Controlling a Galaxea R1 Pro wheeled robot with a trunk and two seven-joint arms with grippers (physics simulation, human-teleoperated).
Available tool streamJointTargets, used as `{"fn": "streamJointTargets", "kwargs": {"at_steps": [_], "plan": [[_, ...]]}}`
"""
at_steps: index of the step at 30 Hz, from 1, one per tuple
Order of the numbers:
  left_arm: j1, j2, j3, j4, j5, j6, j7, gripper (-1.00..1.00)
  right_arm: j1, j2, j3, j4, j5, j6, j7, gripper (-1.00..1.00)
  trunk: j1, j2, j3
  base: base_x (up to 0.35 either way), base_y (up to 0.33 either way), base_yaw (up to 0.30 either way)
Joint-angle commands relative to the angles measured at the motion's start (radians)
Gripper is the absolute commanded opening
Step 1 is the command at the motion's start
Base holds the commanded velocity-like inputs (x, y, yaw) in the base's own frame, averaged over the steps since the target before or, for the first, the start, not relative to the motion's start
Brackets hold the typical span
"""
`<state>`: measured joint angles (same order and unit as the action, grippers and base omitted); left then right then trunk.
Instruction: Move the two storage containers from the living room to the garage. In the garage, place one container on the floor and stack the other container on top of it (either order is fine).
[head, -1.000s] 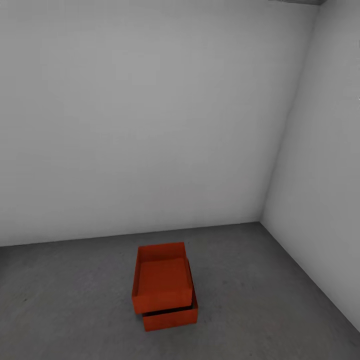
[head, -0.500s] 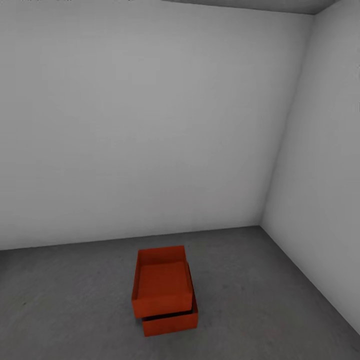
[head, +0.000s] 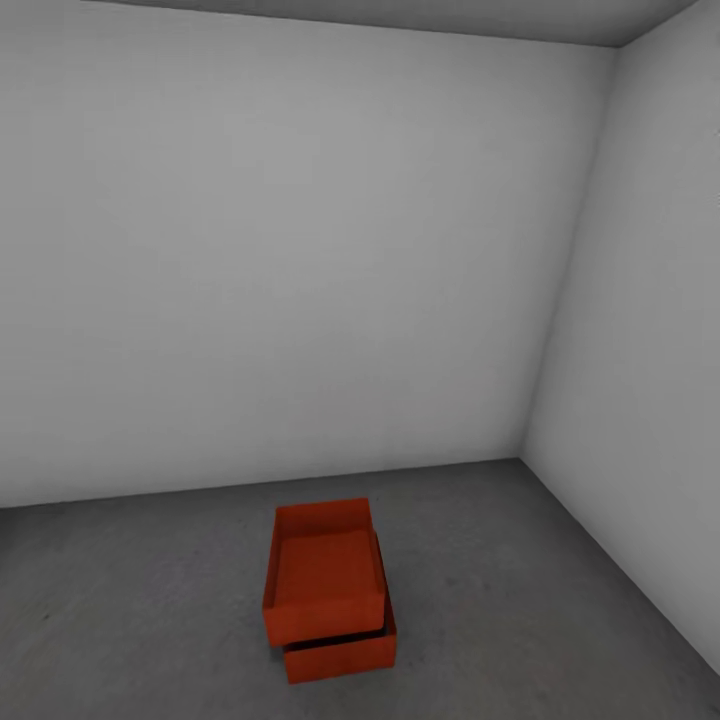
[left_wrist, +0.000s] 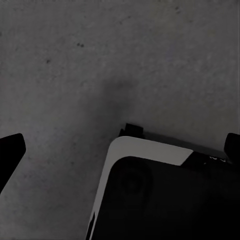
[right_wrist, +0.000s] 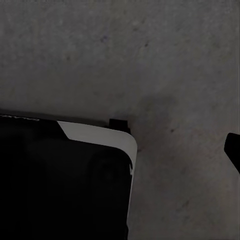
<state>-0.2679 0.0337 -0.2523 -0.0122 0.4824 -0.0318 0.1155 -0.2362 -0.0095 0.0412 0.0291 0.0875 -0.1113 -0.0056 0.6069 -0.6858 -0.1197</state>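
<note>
Standing in the corner area of the garage, the 2 containers are already stacked on the grey concrete floor (head: 520, 620), near the back wall (head: 300, 250). The upper container (head: 325, 575) sits on the lower container (head: 345, 655) a little turned and shifted, so the bottom one shows at the front and right; I judge the stack stable enough because most of the base is supported. In the left wrist view the left gripper (left_wrist: 122, 152) seems spread wide and empty. For the right gripper (right_wrist: 233, 150) I cannot tell, because only 1 dark finger is visible. The task looks finished.
</note>
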Motion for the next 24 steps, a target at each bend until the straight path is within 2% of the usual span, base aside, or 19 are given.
{"fn": "streamJointTargets", "kwargs": {"at_steps": [1, 9, 24], "plan": [[-0.001, 0.000, -0.008, 0.000, 0.009, -0.002, 0.003, 1.00, -0.002, 0.001, 0.003, 0.003, 0.008, -0.005, -0.001, 1.00, 0.000, -0.001, 0.000, 0.000, 0.000, 0.000], [-0.001, 0.000, -0.008, 0.000, 0.010, -0.002, 0.003, 1.00, -0.002, 0.001, 0.003, 0.003, 0.007, -0.005, -0.001, 1.00, 0.000, -0.001, 0.010, 0.000, 0.000, 0.000], [-0.001, 0.000, -0.008, 0.000, 0.009, -0.002, 0.003, 1.00, -0.002, -0.003, 0.002, 0.002, 0.012, -0.003, -0.012, 1.00, 0.000, -0.001, 0.012, 0.000, 0.000, 0.000]]}}
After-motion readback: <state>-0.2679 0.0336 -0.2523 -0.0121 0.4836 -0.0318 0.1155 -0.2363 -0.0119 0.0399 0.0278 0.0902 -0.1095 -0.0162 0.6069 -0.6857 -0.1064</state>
